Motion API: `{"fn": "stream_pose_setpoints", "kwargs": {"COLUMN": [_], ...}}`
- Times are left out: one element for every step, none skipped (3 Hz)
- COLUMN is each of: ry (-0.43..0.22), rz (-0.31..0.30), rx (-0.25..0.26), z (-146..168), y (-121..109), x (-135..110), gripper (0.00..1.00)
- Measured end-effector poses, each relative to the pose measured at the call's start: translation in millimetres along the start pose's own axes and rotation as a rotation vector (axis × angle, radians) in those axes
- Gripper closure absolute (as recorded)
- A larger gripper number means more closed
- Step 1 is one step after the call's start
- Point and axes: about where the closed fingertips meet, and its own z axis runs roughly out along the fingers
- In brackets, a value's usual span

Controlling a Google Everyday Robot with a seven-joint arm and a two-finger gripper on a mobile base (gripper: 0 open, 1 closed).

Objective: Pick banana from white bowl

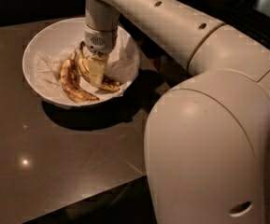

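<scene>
The white bowl, lined with crumpled white paper, stands on the dark table at the upper left. Two bananas lie in it side by side. The banana, yellow with brown streaks, lies on the right, and its dark stem points to the bowl's back. A browner banana lies to its left. My gripper reaches straight down into the bowl and sits on the middle of the yellow banana, hiding that part of it. No sticker shows.
The dark glossy table runs to a front edge at the lower middle. My arm's large white elbow and forearm fill the right half of the view and hide the table behind them.
</scene>
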Motion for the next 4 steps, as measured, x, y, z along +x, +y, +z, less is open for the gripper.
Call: {"fn": "stream_pose_setpoints", "kwargs": {"ry": [-0.006,-0.006,-0.006,-0.043], "rz": [-0.003,-0.003,-0.003,-0.013], "rx": [-0.04,-0.04,-0.039,-0.026], "z": [12.8,10.8,10.9,8.7], "y": [-1.1,-1.0,-1.2,-4.0], "x": [-2.6,-3.0,-2.9,-1.7], "gripper": [0.44,0.62,0.87,1.0]}}
